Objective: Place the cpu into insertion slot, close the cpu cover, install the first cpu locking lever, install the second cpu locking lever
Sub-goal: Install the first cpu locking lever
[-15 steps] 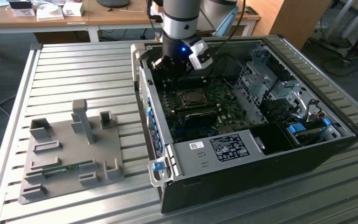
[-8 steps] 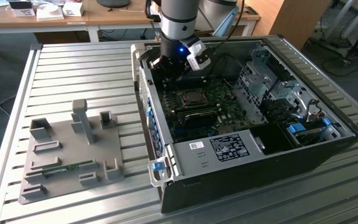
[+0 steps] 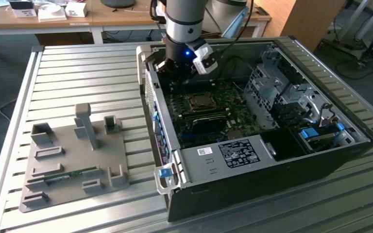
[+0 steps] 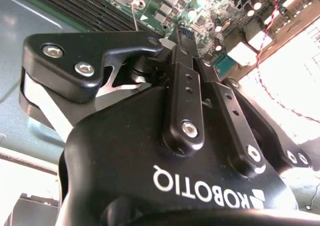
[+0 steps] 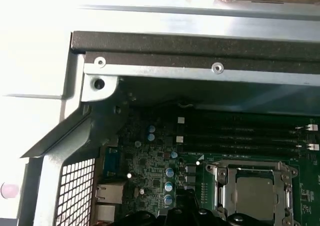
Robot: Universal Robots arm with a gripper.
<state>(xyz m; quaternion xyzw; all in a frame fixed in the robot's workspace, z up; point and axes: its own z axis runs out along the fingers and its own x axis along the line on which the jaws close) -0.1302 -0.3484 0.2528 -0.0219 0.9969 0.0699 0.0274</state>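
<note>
First wrist view: flat silver-grey square cpu (image 5: pixel 256 193) seated in dark-framed insertion slot (image 5: pixel 231 196), thin silvery windowed cpu cover (image 5: pixel 250 166) lowered over it. Second wrist view: black tool (image 4: pixel 181 35) clenched, empty, near thin wire lever (image 4: pixel 134 15). Risk: slipping off lever, gouging green motherboard (image 4: pixel 172 9).

Robotics lab: slatted metal bench (image 3: pixel 76 73), opened computer case (image 3: pixel 271 179), desks (image 3: pixel 109 17).

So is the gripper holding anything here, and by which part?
Nothing that shows. The gripper has its jaws closed together over the motherboard, where the cpu lies framed by the cpu cover.
</note>
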